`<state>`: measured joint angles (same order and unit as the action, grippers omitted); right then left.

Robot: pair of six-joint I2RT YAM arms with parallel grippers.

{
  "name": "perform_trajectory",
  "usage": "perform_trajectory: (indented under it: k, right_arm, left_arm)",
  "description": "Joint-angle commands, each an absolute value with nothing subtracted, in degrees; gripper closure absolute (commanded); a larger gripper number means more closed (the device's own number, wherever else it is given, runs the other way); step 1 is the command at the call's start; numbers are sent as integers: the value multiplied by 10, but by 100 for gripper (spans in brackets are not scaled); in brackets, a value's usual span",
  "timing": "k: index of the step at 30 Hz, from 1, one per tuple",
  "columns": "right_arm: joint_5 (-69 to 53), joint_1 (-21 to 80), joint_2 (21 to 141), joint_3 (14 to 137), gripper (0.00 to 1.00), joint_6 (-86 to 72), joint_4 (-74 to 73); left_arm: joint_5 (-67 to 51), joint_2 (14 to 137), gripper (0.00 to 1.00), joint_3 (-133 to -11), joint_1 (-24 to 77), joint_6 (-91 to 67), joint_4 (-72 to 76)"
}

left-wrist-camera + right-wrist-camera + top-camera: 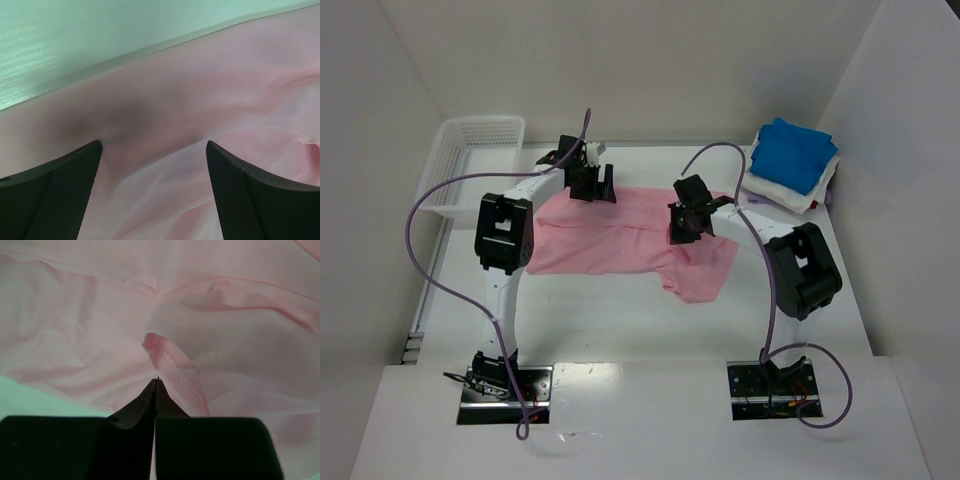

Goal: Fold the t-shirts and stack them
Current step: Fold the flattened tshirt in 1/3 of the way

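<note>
A light pink t-shirt lies spread and rumpled across the middle of the table. My left gripper hangs open just above the shirt's far edge; in the left wrist view its fingers stand wide apart over the pink cloth, holding nothing. My right gripper is shut at the shirt's right part. In the right wrist view its tips meet on a raised, hemmed fold of the pink cloth. A folded bright blue t-shirt rests on a folded white t-shirt at the far right.
A white mesh basket stands at the far left against the wall. White walls close in the table on the left, back and right. Purple cables loop from both arms. Bare tabletop shows beyond the shirt's far edge.
</note>
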<state>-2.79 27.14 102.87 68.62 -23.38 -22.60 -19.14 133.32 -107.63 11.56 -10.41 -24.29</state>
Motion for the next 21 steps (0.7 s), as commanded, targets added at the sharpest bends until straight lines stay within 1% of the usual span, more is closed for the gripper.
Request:
perform_trajectory:
  k: [1, 3, 4, 7, 10, 11, 12, 13, 15, 16, 17, 19, 21]
  right_arm:
    - [-48, 274, 960, 704, 96, -239, -238]
    - [-39, 274, 928, 713, 92, -239, -241]
    - [-19, 274, 914, 719, 86, -234, -246]
    - [4, 274, 889, 724, 74, -228, -287]
    - [9, 274, 874, 691, 60, -245, -321]
    - [9, 274, 867, 679, 53, -253, -329]
    - [11, 274, 857, 663, 44, -265, -336]
    - [16, 274, 842, 641, 32, -281, -344]
    - [23, 274, 834, 623, 23, -296, -352]
    - [28, 274, 810, 610, 14, -308, -359]
    - [34, 274, 803, 603, 9, -315, -360]
    - [43, 274, 785, 590, 5, -337, -364]
    - [52, 274, 774, 576, 5, -359, -366]
  left_arm:
    - [-170, 1346, 7, -1069, 117, -85, -278]
    - [-168, 1334, 7, -1066, 117, -83, -281]
    - [-168, 1324, 7, -1066, 117, -83, -286]
    - [-168, 1284, 7, -1048, 117, -83, -292]
    - [-146, 1222, 4, -1008, 117, -83, -287]
    - [-143, 1199, 4, -991, 114, -85, -287]
    - [-138, 1175, 2, -976, 108, -92, -288]
    - [-127, 1139, 1, -955, 102, -104, -291]
    - [-121, 1121, 1, -916, 93, -119, -287]
    - [-115, 1072, 1, -882, 85, -131, -277]
    - [-113, 1059, 1, -860, 84, -139, -275]
    - [-100, 998, 1, -829, 78, -153, -270]
    - [-76, 960, 1, -789, 78, -167, -270]
